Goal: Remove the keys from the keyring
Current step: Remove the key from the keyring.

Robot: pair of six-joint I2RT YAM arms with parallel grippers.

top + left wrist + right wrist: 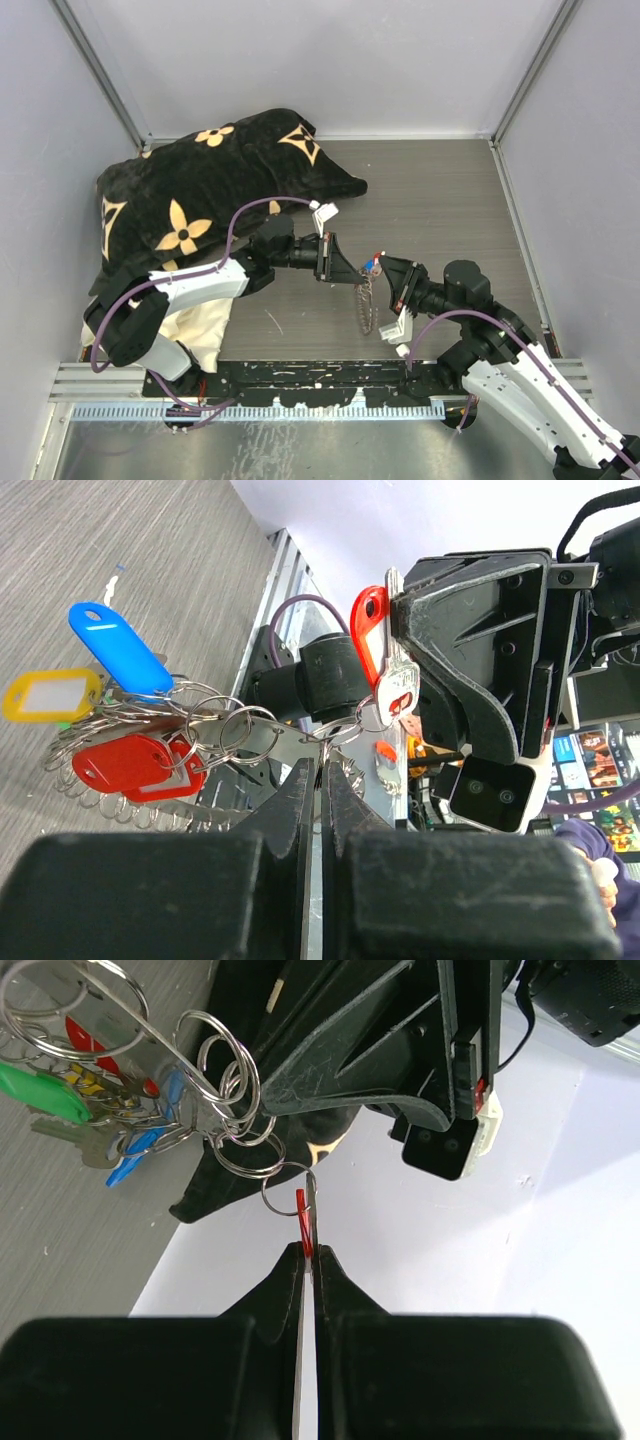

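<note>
Both grippers meet in mid-air above the table. My right gripper [308,1250] is shut on a silver key with a red plastic tag [369,630], seen edge-on at its tips [303,1212]. A small split ring [284,1190] links that key to the bunch. My left gripper [323,764] is shut on a thin split ring at the edge of the bunch. The other keys hang beside it, with blue [122,650], yellow [44,695], red [125,765] and green [40,1095] tags. The coiled keyring [367,308] dangles below the two grippers [365,268].
A black pillow with gold flowers [200,195] lies at the back left, partly under the left arm. A cream cloth [205,325] sits near the left base. The metal rail [300,378] runs along the near edge, and grey walls close in the sides.
</note>
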